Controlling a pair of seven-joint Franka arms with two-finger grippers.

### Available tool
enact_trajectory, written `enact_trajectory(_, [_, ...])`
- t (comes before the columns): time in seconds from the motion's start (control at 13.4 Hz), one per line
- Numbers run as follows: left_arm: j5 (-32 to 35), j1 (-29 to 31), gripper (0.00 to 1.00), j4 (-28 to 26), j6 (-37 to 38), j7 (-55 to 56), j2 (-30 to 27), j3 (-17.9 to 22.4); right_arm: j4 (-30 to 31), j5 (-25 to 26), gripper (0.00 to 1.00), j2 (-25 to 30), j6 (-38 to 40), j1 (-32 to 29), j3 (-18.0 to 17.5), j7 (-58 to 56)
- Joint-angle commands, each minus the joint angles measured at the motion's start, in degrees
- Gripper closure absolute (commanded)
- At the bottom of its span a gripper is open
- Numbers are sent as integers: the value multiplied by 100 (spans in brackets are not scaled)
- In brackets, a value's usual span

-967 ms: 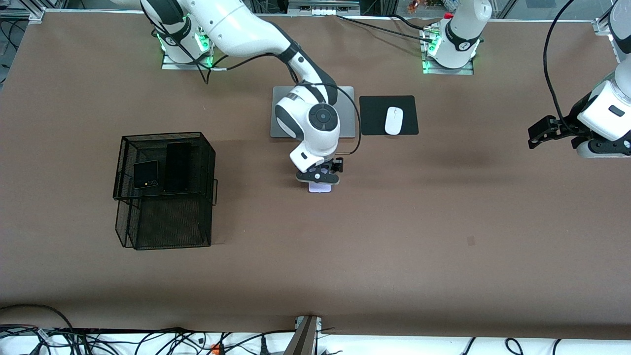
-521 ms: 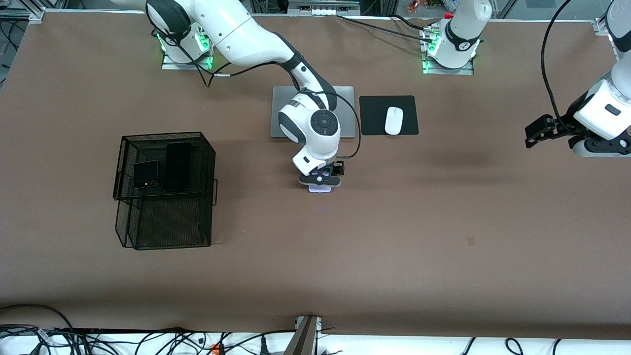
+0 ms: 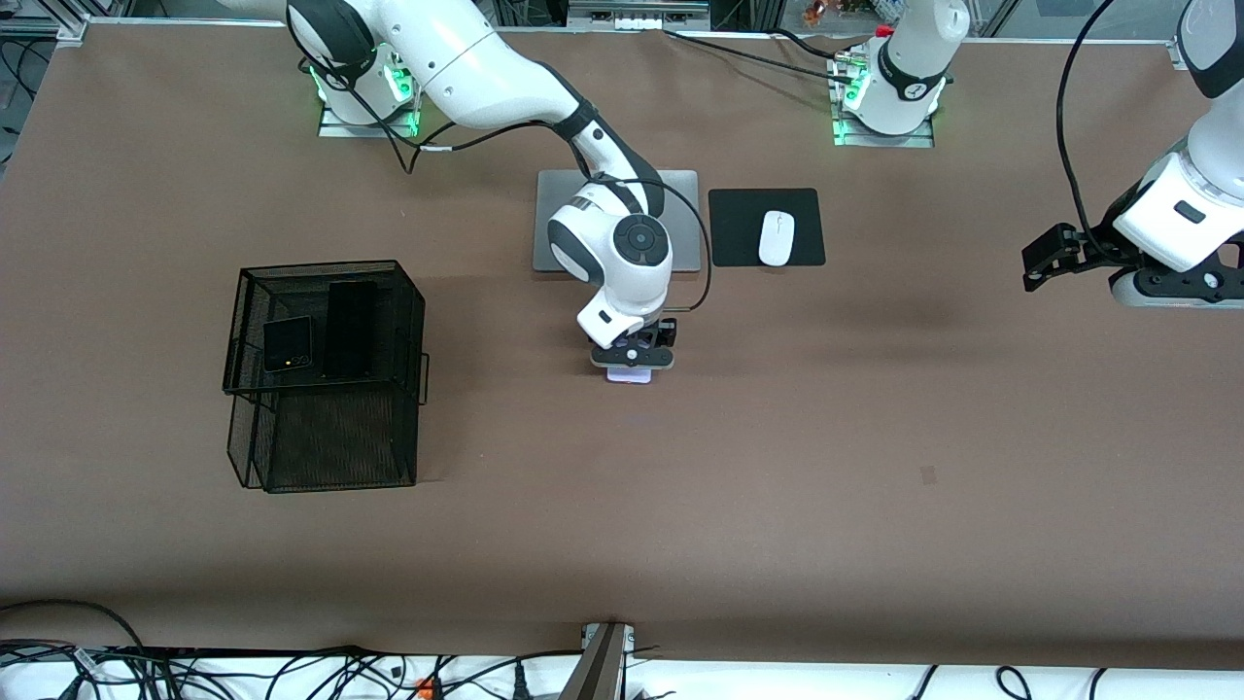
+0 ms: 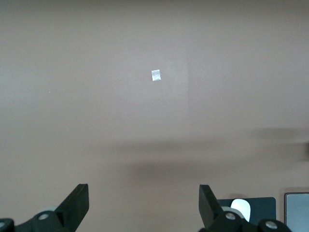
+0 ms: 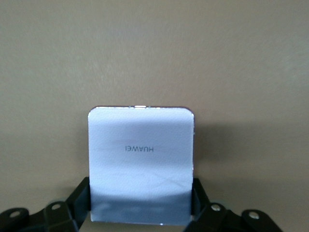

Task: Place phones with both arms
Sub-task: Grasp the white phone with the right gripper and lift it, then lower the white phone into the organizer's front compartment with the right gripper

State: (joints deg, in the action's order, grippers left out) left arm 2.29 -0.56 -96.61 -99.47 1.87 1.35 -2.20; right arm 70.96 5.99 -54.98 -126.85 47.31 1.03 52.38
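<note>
The pale lilac-white phone [image 3: 630, 375] lies flat on the brown table, nearer to the front camera than the laptop. My right gripper [image 3: 632, 358] is down on it, with a finger pressed on each of its sides; the right wrist view shows the phone [image 5: 141, 154] between the fingers [image 5: 82, 195]. The small black folded phone [image 3: 288, 343] and the long slim black slab [image 3: 350, 329] lie on the top tier of a black wire basket [image 3: 326, 457]. My left gripper [image 3: 1045, 261] is open and empty in the air over the left arm's end of the table; its own view [image 4: 144, 203] shows bare table.
A silver laptop [image 3: 556, 224] lies closed under the right arm's wrist. Beside it is a white mouse [image 3: 776, 237] on a black pad [image 3: 734, 233]. The mouse [image 4: 240, 209] also shows in the left wrist view. Cables run along the table's near edge.
My right gripper has settled slightly lower around the lilac phone. My left arm has stayed at the same height and its gripper has drifted a little toward the table's middle.
</note>
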Motion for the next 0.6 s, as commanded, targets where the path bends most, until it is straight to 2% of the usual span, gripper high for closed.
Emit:
enact_trajectory(0.0, [-18, -5, 0, -33, -20, -38, -83, -8, -564, 51, 100, 198, 930, -20, -67, -71])
enact_trajectory(0.15, [-18, -5, 0, -33, -20, -38, -83, -8, -1082, -53, 100, 363, 1739, -37, -68, -88])
enact_trajectory(0.3, [-18, -5, 0, -33, -20, -38, -74, -8, -1120, -220, 100, 784, 2198, -212, -68, -289])
enact_trajectory(0.52, [-27, 3, 0, -42, 23, -38, -74, -8, -1102, -291, 100, 1321, 2926, -642, -6, -1227])
